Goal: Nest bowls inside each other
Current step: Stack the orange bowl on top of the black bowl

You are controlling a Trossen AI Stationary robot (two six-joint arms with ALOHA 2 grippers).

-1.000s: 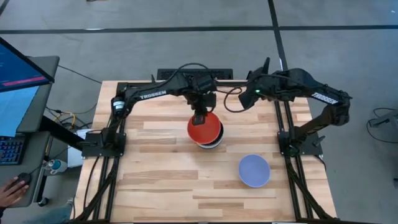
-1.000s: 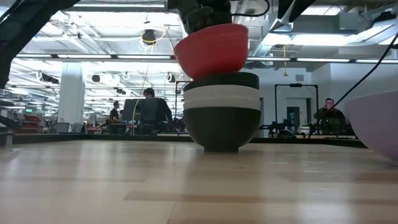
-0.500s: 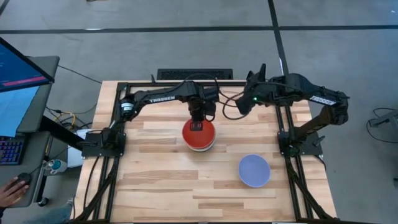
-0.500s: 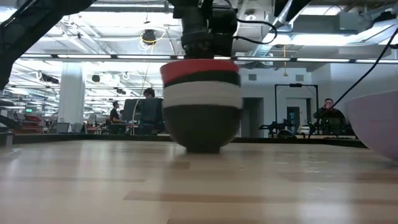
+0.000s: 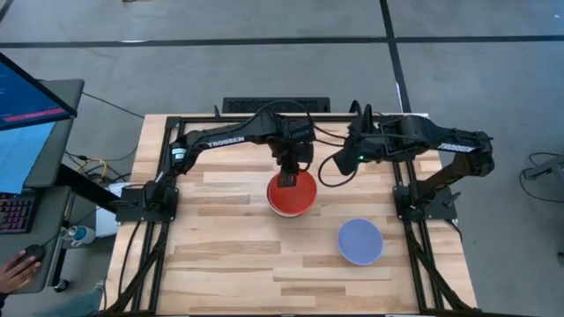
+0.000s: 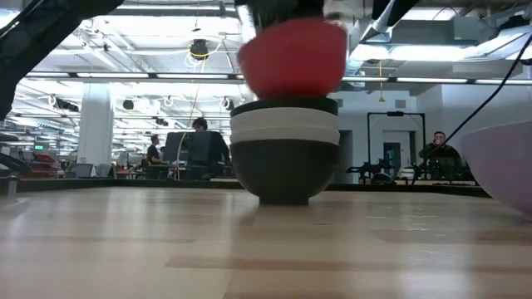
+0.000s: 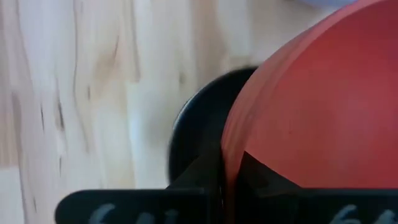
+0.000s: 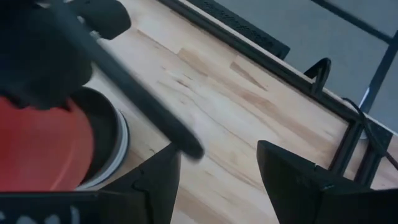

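Note:
A stack of nested bowls (image 6: 284, 154) stands on its black bottom bowl at the table's middle, with white rims and a black rim (image 6: 284, 106) above. My left gripper (image 5: 288, 179) is shut on the red bowl (image 5: 292, 194), which hovers over the stack (image 6: 293, 58). The pale blue-lavender bowl (image 5: 360, 241) sits alone on the table, toward the near right. My right gripper (image 5: 354, 145) is open and holds nothing, to the stack's far right. Its wrist view shows the red bowl (image 8: 43, 149) and the stack's rims (image 8: 115, 140). My left gripper pinches the red bowl's rim (image 7: 233, 146) on its far side, one finger inside the bowl and one outside, coming from above and pointing down. The bowl is raised, roughly upright, with its bottom (image 6: 291, 93) about level with the stack's top black rim.
The black frame rails (image 5: 401, 189) and arm bases stand along the table's left, right and far sides. Bare wood (image 5: 220, 255) lies near and left of the stack. A monitor and a person's hand show off the table's left. People sit in the room behind.
My left gripper lowered the red bowl into the stack, which slid a little toward the table's left. It then raised the bowl again, and the stack shifted partly back to the right. My right arm reached closer to the stack.

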